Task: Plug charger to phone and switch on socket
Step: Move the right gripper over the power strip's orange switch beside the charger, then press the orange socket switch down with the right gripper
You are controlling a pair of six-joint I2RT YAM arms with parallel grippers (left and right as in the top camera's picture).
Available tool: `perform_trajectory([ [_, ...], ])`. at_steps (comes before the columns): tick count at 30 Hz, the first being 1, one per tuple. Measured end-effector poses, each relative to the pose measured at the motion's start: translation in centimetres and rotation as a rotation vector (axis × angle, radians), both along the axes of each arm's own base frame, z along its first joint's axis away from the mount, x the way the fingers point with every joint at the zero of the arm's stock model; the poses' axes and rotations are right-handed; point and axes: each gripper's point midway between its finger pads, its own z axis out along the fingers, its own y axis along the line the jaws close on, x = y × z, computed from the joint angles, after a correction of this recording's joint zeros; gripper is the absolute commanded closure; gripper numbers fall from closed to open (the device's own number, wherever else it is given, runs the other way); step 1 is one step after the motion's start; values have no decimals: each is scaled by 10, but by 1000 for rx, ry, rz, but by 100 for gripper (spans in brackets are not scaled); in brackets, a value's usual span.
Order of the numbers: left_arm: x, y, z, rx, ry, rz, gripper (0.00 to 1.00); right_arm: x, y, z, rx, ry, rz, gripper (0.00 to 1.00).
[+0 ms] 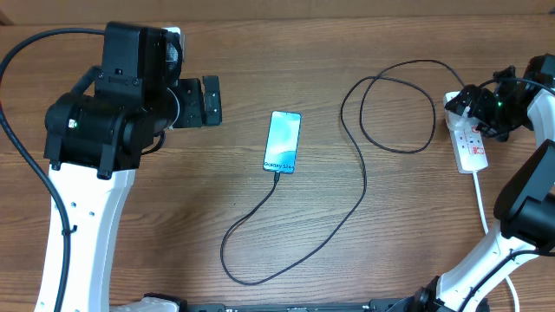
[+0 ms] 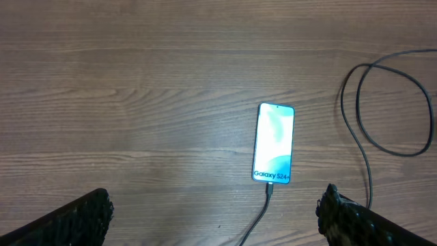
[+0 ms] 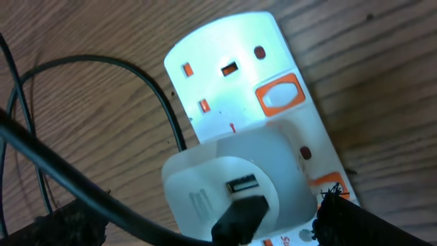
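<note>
Charger (image 3: 237,217) joins phone (image 1: 283,141) to socket (image 1: 471,143) on your bench (image 1: 260,52); left gripper (image 2: 215,198) and right gripper (image 3: 201,213) (above the socket) gape wide, holding nothing.

Brown wood-grain table (image 2: 136,82), its grain side to side, under soft, even indoor light.

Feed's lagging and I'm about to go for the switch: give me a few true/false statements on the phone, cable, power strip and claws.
The black cable is plugged into the phone. True.
The phone's screen is dark. False: it glows blue.
A white adapter sits in the power strip. True.
The left claw grips the phone. False: it is open, off to one side, holding nothing.
The right claw is open at the adapter. True.
</note>
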Motion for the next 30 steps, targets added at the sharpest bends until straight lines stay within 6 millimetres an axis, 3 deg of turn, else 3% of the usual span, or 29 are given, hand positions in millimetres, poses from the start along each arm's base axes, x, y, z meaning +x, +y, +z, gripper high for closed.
perform_trajectory([
  [10,0,0,0,0,0,0,1,6,-6,0,-31,-26,1,0],
  [18,0,0,0,0,0,0,1,-1,-3,-16,-28,-11,3,0],
  [30,0,0,0,0,0,0,1,3,-2,-15,-20,-32,7,0],
])
